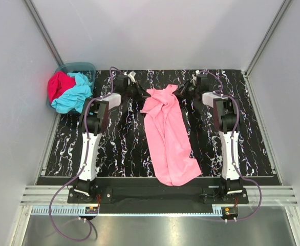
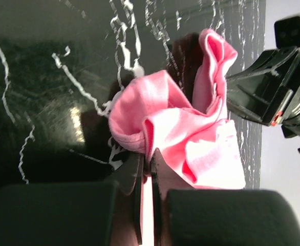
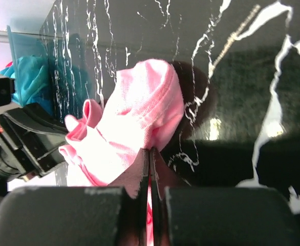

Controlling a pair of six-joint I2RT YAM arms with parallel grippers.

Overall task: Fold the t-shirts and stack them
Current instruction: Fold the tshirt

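The light pink t-shirt lies in a long strip down the middle of the black marbled table, its far end bunched and lifted. My left gripper is shut on the left side of that bunched end, seen close in the left wrist view, with pink cloth pinched between the jaws. My right gripper is shut on the right side of the same end, with pink cloth in it. The turquoise t-shirt and crimson red t-shirt lie heaped in the basket.
A teal plastic basket stands at the far left corner of the table. Grey walls close in the left, right and back. The pink shirt's lower end reaches just over the table's near edge.
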